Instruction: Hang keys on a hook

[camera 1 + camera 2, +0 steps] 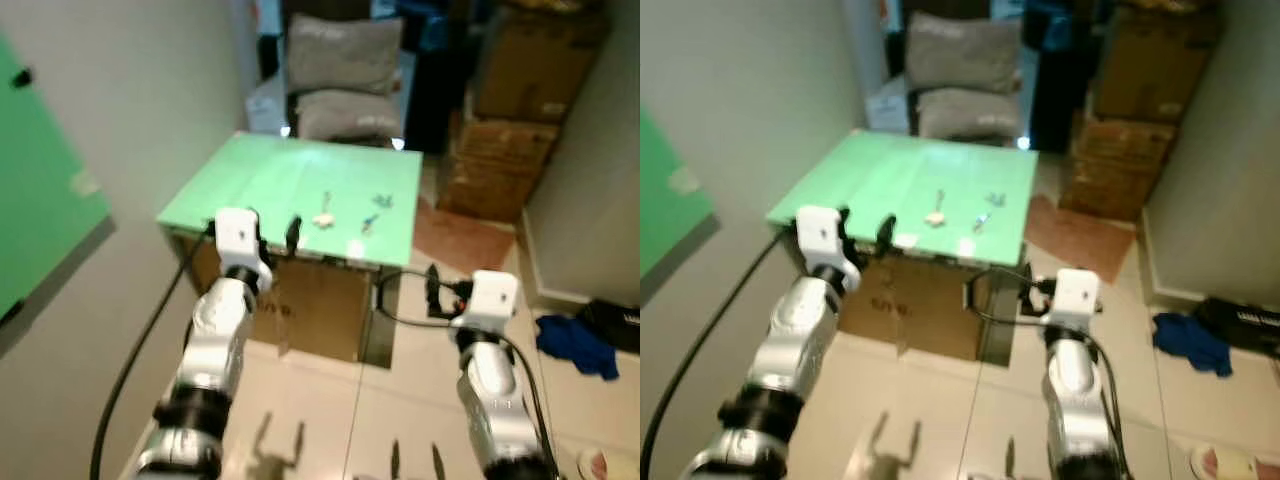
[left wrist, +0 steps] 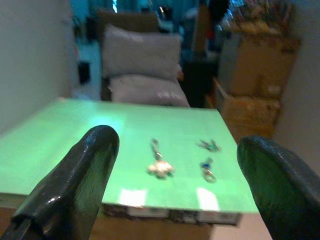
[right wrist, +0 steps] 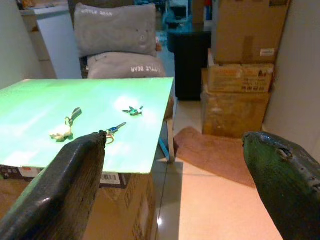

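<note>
Three sets of keys lie on the green tabletop (image 1: 270, 175): one with a white charm (image 1: 323, 215), a blue one (image 1: 370, 222) and a teal one (image 1: 383, 200). My left gripper (image 1: 272, 232) is open, held well above the table's near edge and short of the keys; its wrist view has the white-charm keys (image 2: 159, 167) between its fingers (image 2: 75, 190). My right gripper (image 1: 445, 288) is open and empty, lower, off the table's near right corner. On the left wall hangs a green panel (image 1: 40, 190) with a small dark hook (image 1: 20, 76).
The tabletop rests on a cardboard box (image 1: 310, 305). Behind it is a chair with grey pillows (image 1: 345, 75). Stacked cardboard boxes (image 1: 510, 130) stand at the right, and a blue cloth (image 1: 575, 345) lies on the tiled floor. A black cable (image 1: 140, 350) trails from my left arm.
</note>
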